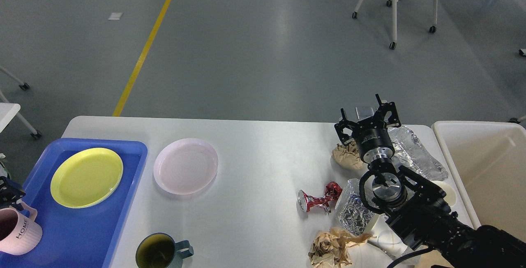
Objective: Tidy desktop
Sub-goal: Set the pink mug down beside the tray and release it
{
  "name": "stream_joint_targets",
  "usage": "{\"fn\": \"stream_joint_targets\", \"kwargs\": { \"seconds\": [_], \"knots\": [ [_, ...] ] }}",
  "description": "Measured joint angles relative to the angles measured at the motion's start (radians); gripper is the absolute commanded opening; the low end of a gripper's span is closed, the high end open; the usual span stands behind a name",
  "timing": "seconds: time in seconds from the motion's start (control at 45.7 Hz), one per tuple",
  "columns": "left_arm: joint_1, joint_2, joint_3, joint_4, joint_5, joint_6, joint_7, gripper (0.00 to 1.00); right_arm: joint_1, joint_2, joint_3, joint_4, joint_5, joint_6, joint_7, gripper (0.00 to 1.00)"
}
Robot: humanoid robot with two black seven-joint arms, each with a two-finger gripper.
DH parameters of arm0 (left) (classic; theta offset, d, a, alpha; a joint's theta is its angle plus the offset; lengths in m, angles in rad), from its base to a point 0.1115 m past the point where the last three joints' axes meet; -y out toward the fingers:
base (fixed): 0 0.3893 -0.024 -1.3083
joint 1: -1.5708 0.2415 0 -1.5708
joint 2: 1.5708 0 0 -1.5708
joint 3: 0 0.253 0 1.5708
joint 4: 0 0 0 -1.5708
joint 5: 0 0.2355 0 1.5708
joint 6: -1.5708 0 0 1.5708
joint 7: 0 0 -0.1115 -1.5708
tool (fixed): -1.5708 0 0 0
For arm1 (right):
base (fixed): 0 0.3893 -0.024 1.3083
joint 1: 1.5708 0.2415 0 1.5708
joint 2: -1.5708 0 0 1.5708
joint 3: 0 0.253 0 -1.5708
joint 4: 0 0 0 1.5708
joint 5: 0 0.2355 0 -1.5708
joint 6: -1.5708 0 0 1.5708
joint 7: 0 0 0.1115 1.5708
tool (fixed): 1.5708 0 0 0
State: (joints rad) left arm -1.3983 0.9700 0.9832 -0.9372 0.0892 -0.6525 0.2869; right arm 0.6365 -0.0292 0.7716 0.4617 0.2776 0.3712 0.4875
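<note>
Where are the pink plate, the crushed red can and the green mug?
pink plate point(185, 166), head view, its centre.
crushed red can point(318, 199), head view, its crumpled middle.
green mug point(158, 252), head view, its inside.
</note>
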Motion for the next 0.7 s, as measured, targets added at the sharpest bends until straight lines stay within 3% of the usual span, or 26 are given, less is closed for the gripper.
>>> {"fn": "stream_joint_targets", "kwargs": {
  "seconds": [0.285, 0.526, 0.701],
  "knots": [
    [-0.121, -0.016, 0.000, -0.004, 0.000, -0.119, -0.001, 0.97, 0.000, 0.000, 0.000, 0.000, 0.000, 0.000, 0.000, 1.00],
    [-0.263, -0.149, 0.000, -0.017, 0.003, -0.178, 0.001, 0.97, 0.000, 0.000, 0.000, 0.000, 0.000, 0.000, 0.000, 1.00],
    [-0.360, -0.258, -0.001, -0.027, 0.003, -0.267, 0.019, 0.97, 0.000, 0.000, 0.000, 0.000, 0.000, 0.000, 0.000, 1.00]
  ]
}}
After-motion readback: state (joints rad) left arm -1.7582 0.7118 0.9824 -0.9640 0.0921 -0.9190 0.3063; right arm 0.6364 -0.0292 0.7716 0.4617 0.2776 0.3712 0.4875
